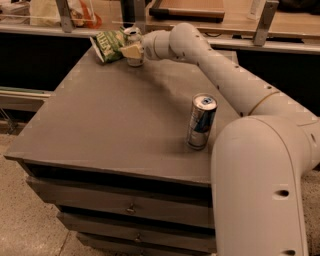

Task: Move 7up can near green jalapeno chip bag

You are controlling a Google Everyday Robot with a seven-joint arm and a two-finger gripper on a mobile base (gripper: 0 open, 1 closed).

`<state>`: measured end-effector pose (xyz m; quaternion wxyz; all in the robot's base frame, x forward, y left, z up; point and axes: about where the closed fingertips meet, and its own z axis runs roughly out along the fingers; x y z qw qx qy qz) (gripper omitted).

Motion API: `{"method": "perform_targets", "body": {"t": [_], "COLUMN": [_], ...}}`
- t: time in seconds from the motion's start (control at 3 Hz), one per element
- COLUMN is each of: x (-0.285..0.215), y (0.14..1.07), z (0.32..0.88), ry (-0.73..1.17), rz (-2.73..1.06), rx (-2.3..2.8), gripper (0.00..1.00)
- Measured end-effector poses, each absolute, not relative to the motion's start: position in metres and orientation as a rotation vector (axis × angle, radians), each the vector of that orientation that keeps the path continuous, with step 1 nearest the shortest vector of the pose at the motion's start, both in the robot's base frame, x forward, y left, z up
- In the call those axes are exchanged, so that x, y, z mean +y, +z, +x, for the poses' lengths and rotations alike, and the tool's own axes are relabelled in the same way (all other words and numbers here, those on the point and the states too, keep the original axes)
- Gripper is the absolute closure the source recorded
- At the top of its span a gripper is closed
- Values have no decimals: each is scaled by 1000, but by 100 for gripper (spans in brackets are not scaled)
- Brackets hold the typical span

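Note:
The 7up can (134, 39) stands upright at the far edge of the grey table (110, 125), right beside the green jalapeno chip bag (107, 44), which lies to its left. My gripper (132, 51) reaches in from the right and is opening around the can. One pale finger (129, 51) covers the can's front, so only its silver top and part of its side show. The can's base looks to be at the table surface.
A taller slim blue-and-silver can (201, 121) stands near the table's right front. My arm (225, 75) stretches across the right side of the table. Behind the table runs a counter with metal posts (64, 15) and an orange object (87, 15).

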<state>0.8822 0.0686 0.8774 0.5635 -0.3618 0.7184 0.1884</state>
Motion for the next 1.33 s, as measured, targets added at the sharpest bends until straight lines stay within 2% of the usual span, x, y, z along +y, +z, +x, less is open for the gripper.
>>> {"method": "perform_targets", "body": {"t": [0.67,1.0,1.33], "x": [66,64,57], "y": [875,873,876], "z": [896,900,898], "ry": [437,437,443], "rz": [-802,-786,-781], "rx": [1742,1761,1773], "gripper": [15,0,0]}}
